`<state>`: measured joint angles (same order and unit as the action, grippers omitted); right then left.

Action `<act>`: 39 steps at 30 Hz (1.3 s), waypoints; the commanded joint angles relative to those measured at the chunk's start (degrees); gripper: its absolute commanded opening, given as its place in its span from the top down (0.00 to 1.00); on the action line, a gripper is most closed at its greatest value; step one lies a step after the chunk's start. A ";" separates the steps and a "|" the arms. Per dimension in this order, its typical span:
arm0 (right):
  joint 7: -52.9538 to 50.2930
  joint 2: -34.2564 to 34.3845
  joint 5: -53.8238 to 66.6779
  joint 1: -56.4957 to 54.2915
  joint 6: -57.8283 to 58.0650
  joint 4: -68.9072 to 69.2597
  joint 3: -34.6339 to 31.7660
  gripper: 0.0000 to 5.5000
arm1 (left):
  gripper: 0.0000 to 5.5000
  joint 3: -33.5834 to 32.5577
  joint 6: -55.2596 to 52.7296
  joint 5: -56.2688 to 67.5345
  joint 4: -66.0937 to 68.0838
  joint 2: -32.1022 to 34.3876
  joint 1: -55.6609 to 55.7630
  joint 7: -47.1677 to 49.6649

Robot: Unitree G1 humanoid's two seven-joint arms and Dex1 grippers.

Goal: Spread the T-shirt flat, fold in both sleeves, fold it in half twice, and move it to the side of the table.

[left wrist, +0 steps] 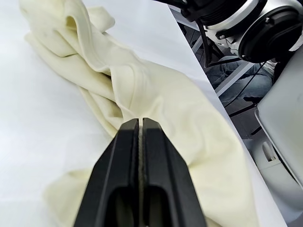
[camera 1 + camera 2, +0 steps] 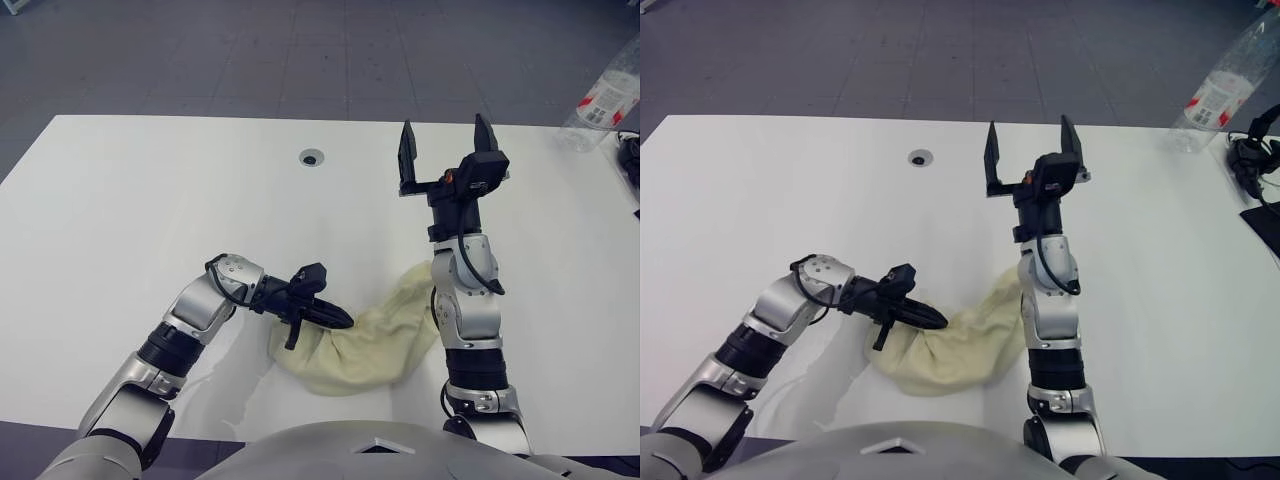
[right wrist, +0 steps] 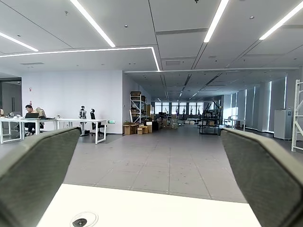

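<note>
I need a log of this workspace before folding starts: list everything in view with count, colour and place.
T-shirt: one, pale yellow, crumpled near the table's front edge.
table: one, white, before the robot.
cable hole: one, grey, table's far middle.
plastic bottle: one, clear, red-and-white label, far right corner.
cables: count unclear, black, table's right edge.
left tool: one, black, shut on the T-shirt.
right tool: one, black, open, raised above the table.

A round cable hole [image 2: 312,157] sat near the white desk's [image 2: 150,220] far edge. A clear plastic bottle [image 2: 603,100] stood at its far right corner, with black cables [image 2: 1250,152] along the right edge.
</note>
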<state>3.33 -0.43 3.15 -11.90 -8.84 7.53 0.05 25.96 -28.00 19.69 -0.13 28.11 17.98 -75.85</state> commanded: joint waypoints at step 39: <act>55.75 -46.25 7.23 1.06 8.94 7.21 3.44 0.02 | 0.99 5.08 6.20 -1.38 -30.00 5.52 -18.78 11.63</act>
<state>53.95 -43.27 10.77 -9.14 1.44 14.75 1.30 30.14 -21.45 19.29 -30.97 34.13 -1.74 -65.07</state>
